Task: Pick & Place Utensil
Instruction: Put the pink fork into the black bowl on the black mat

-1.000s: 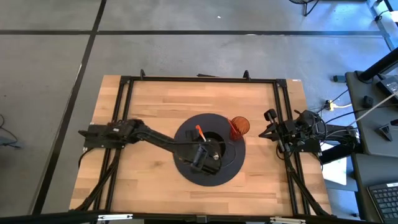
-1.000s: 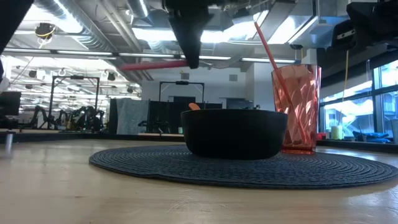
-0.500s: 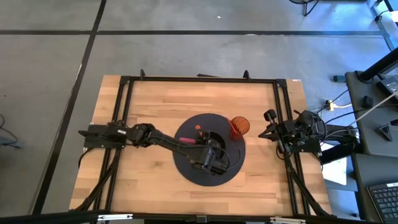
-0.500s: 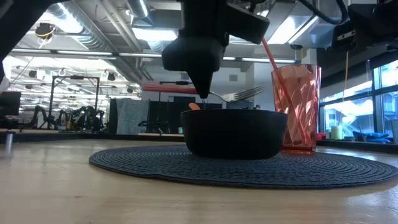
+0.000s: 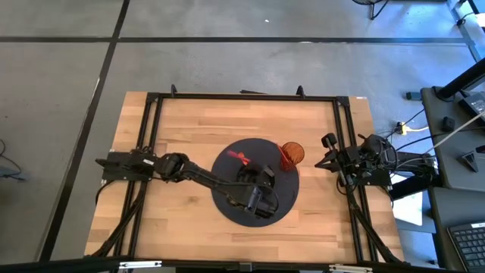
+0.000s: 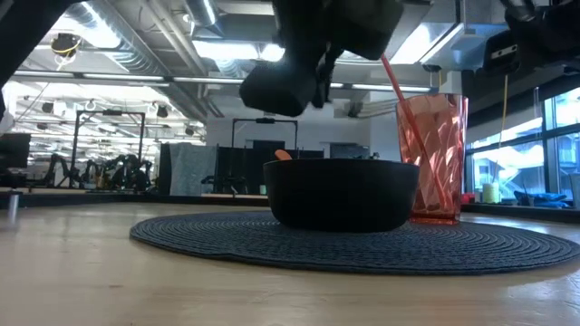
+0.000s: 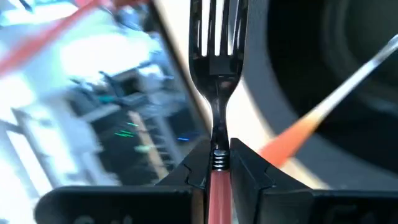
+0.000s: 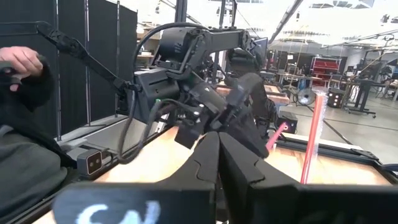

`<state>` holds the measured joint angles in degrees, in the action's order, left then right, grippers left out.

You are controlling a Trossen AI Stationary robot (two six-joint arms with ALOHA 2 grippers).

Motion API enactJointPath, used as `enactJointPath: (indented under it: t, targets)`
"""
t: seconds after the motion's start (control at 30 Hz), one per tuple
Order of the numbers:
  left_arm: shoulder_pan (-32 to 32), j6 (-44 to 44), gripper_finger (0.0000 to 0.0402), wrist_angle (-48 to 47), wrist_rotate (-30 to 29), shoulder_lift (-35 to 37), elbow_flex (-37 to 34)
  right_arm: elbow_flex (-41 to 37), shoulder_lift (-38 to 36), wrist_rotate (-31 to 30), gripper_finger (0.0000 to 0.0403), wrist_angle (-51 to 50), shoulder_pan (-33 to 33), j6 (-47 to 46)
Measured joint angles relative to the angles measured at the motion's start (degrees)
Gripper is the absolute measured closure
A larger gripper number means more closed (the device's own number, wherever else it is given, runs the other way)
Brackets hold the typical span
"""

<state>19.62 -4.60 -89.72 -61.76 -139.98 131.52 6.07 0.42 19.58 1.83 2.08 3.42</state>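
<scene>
Pinching the fork (image 7: 217, 93), left gripper (image 7: 217, 167) clamps its handle.

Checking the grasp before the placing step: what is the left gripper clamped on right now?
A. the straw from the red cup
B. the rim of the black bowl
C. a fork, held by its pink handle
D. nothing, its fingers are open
C. In the left wrist view the left gripper is shut on the fork, tines pointing away, gripped at its pink handle.
</scene>
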Motion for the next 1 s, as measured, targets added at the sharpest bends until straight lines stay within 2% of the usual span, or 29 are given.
enactJointPath:
  t: [0.07,0.4,0.57,0.73,1.0]
  targets:
    - [-0.1,-5.3,0.0372,0.9,-2.6,0.0,0.0,0.0,0.0,0.0,0.0393,0.0,0.0,0.0]
    - [-3.1,-31.7,0.0372,6.3,-3.8,-1.2,-0.3,0.0,0.0,0.2,0.0393,-0.8,0.0,0.0]
    - [-3.3,-42.0,0.0373,9.6,-4.6,-2.3,-4.2,0.0,0.0,0.2,0.0393,-1.0,0.0,0.0]
    - [-3.3,-47.6,0.0373,11.8,-4.4,-2.5,-8.0,0.0,0.0,0.2,0.0393,-1.0,0.0,0.2]
    - [-3.4,-54.7,0.0373,16.9,-3.9,-2.4,-10.1,0.0,0.0,0.1,0.0393,-0.9,0.0,0.2]
